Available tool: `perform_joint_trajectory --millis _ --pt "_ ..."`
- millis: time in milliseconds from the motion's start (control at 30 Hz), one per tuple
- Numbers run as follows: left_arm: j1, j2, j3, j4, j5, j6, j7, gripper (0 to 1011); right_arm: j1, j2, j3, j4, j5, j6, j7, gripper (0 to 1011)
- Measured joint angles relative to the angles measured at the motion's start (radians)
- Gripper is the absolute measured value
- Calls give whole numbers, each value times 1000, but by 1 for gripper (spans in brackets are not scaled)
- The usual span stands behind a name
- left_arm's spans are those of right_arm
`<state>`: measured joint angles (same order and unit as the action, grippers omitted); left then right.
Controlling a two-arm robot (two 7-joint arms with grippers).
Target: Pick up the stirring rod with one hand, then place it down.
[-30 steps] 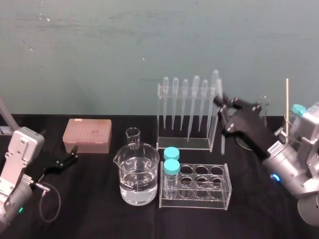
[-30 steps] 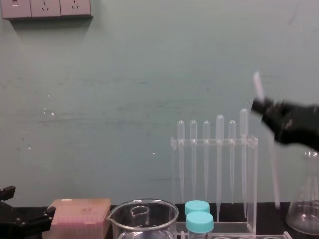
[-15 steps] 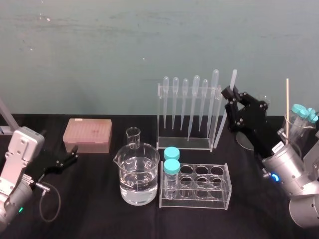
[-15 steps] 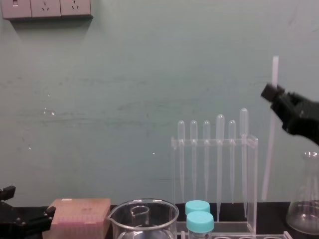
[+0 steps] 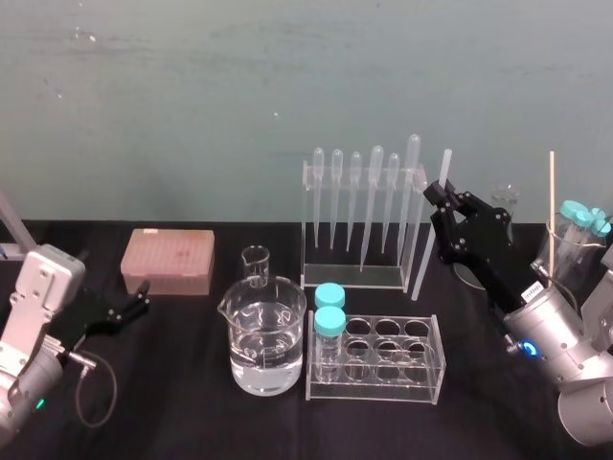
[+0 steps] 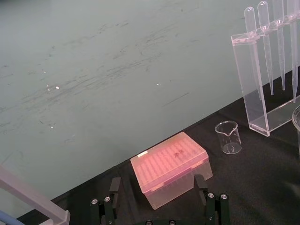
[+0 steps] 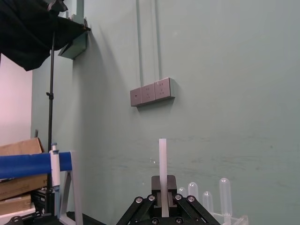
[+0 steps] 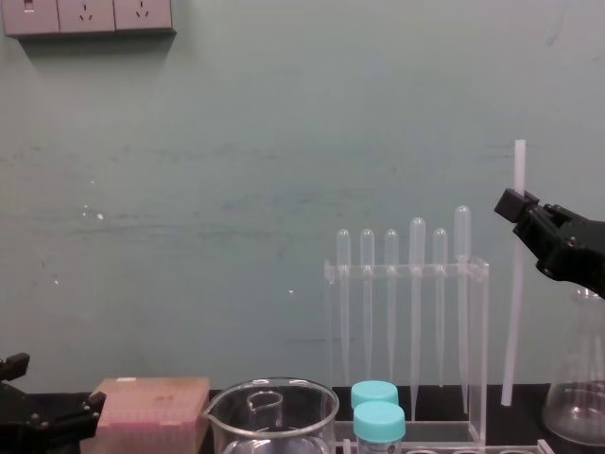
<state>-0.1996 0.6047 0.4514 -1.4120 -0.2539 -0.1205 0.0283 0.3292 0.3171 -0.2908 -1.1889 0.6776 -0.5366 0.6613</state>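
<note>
The black right hand (image 5: 439,194) is clenched near the top of the long, thin translucent-white stirring rod (image 5: 424,251), holding it almost upright by the counter's (image 5: 192,402) back edge, just beside the clear pipette rack (image 5: 352,277). The placing step seems in hand: next, lower and tip the rod flat onto bare counter, then let go. The left hand (image 5: 142,298) lies released near the left edge.

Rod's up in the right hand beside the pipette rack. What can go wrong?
The stirring rod hangs tilted, close beside the pipette rack; lowering it could knock the rack. The right hand grips it high up, so the long lower end may swing or slip. The left hand sits parked by the pink tip box.
</note>
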Motion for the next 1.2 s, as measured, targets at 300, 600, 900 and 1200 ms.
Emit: perform_joint_trajectory --millis 300,600,900,1200 --pt "0 0 0 0 0 0 0 1000 1 -1 -1 0 1 -4 1 69" --pt "0 0 0 0 0 0 0 1000 1 -1 -2 0 2 -7 2 69" --pt "0 0 0 0 0 0 0 1000 1 -1 -2 0 2 -8 4 69" --pt "0 0 0 0 0 0 0 1000 1 -1 -2 0 2 -9 4 69"
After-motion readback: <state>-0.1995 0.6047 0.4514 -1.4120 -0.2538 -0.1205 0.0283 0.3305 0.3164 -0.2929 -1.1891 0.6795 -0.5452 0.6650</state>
